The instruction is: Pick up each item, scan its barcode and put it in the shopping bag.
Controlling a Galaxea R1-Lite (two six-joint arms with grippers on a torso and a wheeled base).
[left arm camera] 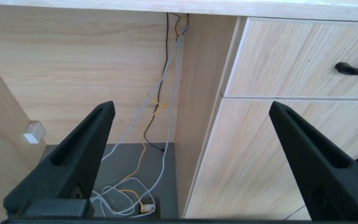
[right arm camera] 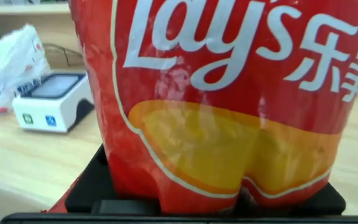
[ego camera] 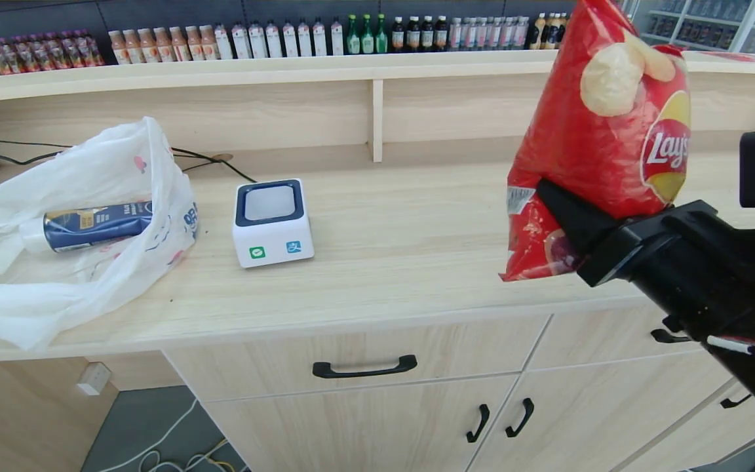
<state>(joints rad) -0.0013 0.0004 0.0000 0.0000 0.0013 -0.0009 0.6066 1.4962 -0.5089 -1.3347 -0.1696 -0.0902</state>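
Shop tabletop [ego camera: 417, 249], drinks shelf behind. Judged progress: blue container [ego camera: 92, 226] already in shopping bag [ego camera: 17, 288] at robot's left. Chip bag [ego camera: 603, 124] lifted, likely unscanned, well right of scanner [ego camera: 272, 223]. Right end effector [ego camera: 564, 206] clamps chip bag's lower part, holds it upright above tabletop. Left end effector [left arm camera: 191, 162] spread wide, empty, low, facing cabinet front [left arm camera: 278, 137].

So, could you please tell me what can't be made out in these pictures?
Chip bag: top cut off by the head view's upper edge; barcode patch too small to read.
Right gripper: far finger hidden behind the chip bag, head view.
Bottle in the shopping bag: cap end veiled by plastic, head view.
Shelf bottles: labels too small, head view.
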